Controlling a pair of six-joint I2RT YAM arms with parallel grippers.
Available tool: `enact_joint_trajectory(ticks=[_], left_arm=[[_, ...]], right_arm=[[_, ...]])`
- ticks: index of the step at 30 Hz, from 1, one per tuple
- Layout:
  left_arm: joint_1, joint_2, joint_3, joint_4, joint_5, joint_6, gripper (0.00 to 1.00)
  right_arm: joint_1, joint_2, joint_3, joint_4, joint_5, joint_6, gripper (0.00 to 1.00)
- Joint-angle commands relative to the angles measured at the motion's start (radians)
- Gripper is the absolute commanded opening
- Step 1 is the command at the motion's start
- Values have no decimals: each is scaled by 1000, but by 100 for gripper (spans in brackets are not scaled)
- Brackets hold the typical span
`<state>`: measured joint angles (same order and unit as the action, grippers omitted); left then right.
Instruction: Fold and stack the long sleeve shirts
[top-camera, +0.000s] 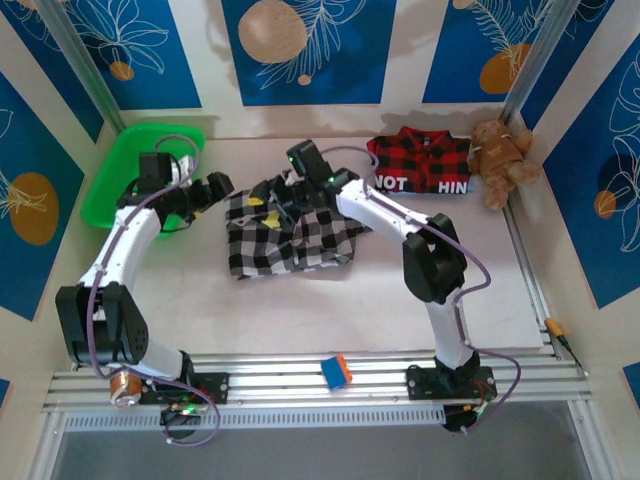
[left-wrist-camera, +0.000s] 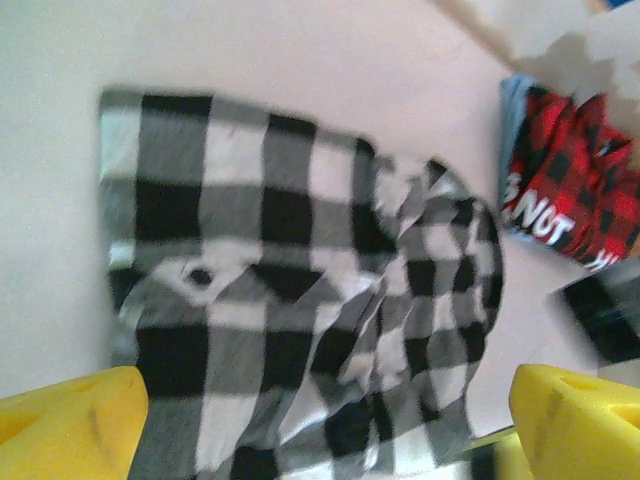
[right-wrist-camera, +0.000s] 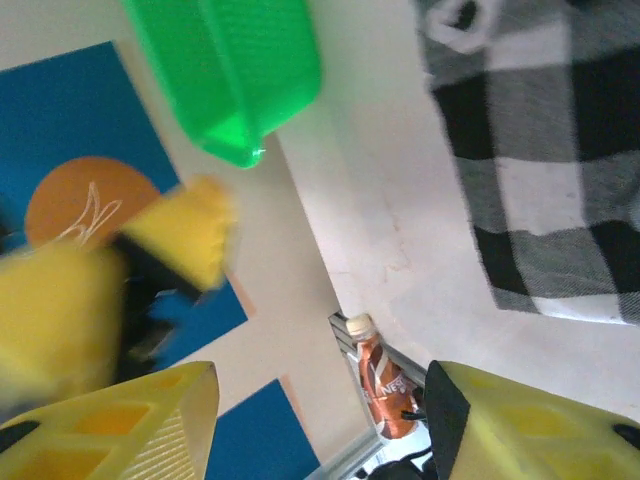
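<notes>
Black-and-white checks mark the middle of the top view: the checked shirt (top-camera: 285, 235) lies rumpled and partly folded on the white table (top-camera: 330, 310). My left fingers (top-camera: 222, 188) hang just beside its far left corner; they do not touch the cloth. My right fingers (top-camera: 268, 205) are over the shirt's far part. The green basket (top-camera: 125, 175) stands in the far left corner. The red plaid shirt (top-camera: 420, 165) lies folded at the far right, its black band of white letters along the near edge, apart from the checked shirt. A brown teddy bear (top-camera: 503, 160) sits just beside it in the right corner. A small blue-and-orange block (top-camera: 336, 371) rests on the rail (top-camera: 300, 380) between my two bases.

Left wrist view: my yellow left fingers appear at the two lower corners, spread wide with nothing clamped between them. Beyond them the checked shirt lies on the table, flat on its left side and gathered into folds on its right. The red plaid shirt sits at the right edge, the word "NOT" legible, with bare table between the two shirts.

Right wrist view: my yellow right fingers rise from the lower edge, parted and empty. A brown bottle (right-wrist-camera: 380, 385) shows in the gap between them. A flat corner of the checked shirt occupies the upper right. The green basket is at the top. My left fingers, blurred, stand before a blue wall panel (right-wrist-camera: 70, 130) with an orange disc.
</notes>
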<state>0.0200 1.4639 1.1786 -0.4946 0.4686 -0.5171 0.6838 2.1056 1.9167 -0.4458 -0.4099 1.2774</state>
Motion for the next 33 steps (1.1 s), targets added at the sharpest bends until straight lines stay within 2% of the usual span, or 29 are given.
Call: enact_joint_trajectory(ticks=[1,4,7,9,11,15,22,27,33], left_arm=[[28,-27,-122,-28,42,-1,92],[76,-54,-240,53,112,-32,91],[107,-21,-280,50,132,-24,89],[110,4,-275,22,118,0,88],[110,20,-273,14,97,15,87],[110,55,-272,39,73,21,84],[71,133,-229,103,68,3,81],[38,207,-183,165,51,-29,80],[16,282,-117,165,5,-35,78]], right_arm=[[-12,72,238,-339,7,-466,61],[-18,138,370,-495,89,-697,61],[-41,166,362,-521,134,-820,53],[-54,174,332,-505,142,-867,46],[-62,185,305,-485,140,-889,33],[-75,218,276,-445,98,-863,18],[-81,303,323,-467,127,-821,12],[-95,335,326,-453,112,-801,11],[-99,355,317,-452,118,-797,10]])
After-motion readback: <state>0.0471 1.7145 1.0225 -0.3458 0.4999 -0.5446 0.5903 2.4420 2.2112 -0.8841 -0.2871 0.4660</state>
